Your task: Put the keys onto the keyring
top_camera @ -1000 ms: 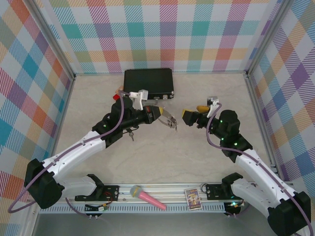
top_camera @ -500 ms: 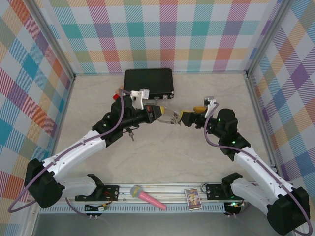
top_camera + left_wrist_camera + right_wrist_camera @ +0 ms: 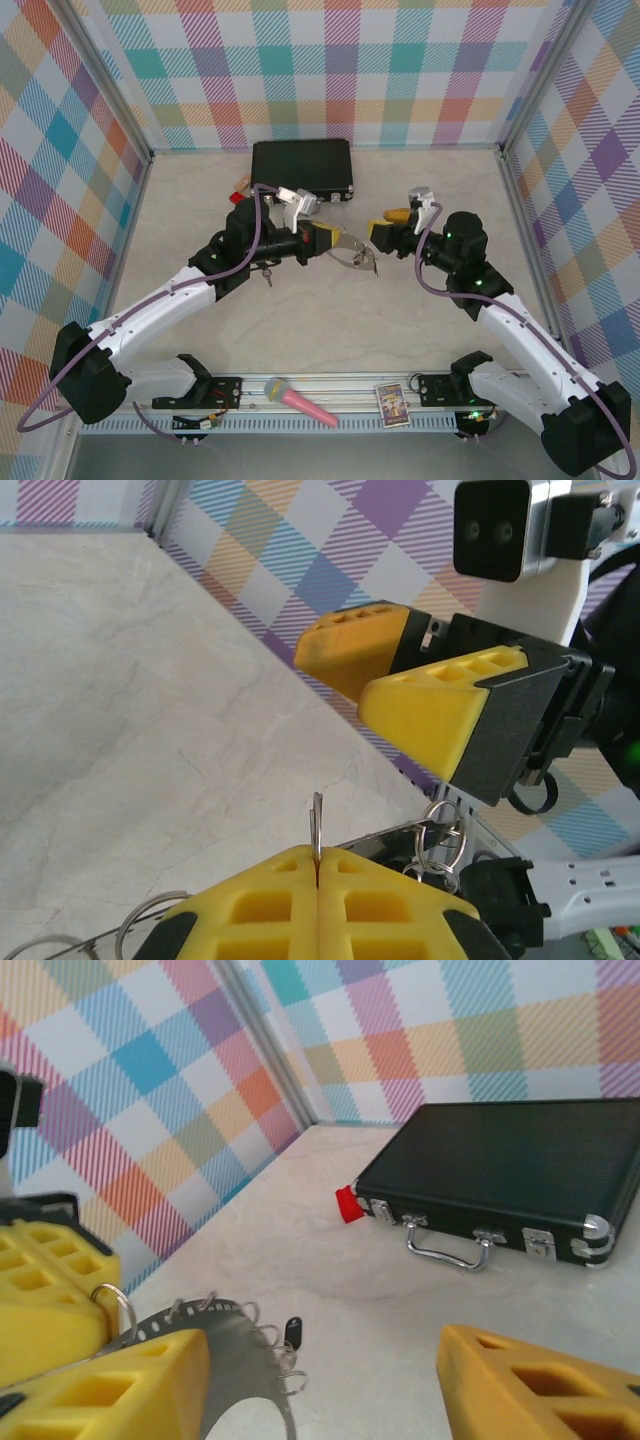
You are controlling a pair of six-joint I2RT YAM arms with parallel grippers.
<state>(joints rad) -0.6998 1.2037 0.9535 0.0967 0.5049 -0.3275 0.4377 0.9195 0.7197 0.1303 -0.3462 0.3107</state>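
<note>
Left hand (image 3: 333, 240) pinches the keyring (image 3: 356, 253); right hand (image 3: 386, 224) parted beside it; black case (image 3: 302, 168) behind.

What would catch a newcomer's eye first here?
At the centre, the yellow-fingered left end effector pinches the keyring, a grey hoop edged with small loops, while the right end effector stands open beside it. Behind them lies a black case, against bright plaid walls.

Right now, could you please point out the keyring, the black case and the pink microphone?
keyring (image 3: 243, 1350), right wrist view, grey band
black case (image 3: 302, 165), top external view, lid centre
pink microphone (image 3: 306, 405), top external view, handle
</note>
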